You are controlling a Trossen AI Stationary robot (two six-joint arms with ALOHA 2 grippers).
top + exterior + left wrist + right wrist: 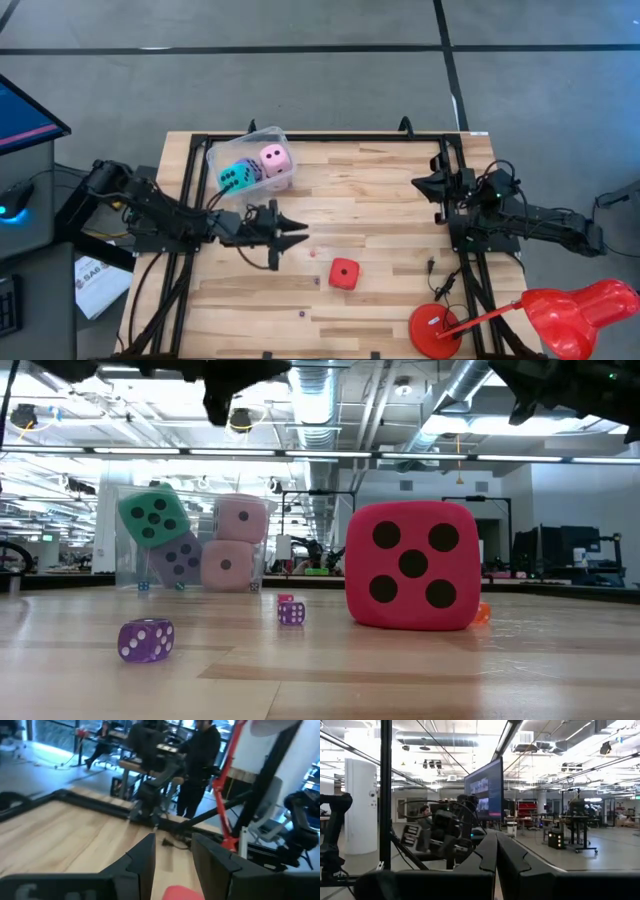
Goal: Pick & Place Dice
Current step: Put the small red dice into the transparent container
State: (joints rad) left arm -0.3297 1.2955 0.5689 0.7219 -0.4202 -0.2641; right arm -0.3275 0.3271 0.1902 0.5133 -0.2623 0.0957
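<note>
Dice: five large, soft-looking, rounded-cornered cubes with dark pips. Red die lies alone on the pale wood plank table. Four sit in the clear plastic tub near the far left corner: cyan die, violet-blue die, two pale pink dice stacked. Two tiny translucent purple dice lie scattered on the planks. Left gripper hovers near the red die, fingers slightly parted, holding nothing. Right gripper waits at the right rail, fingers pressed together.
</note>
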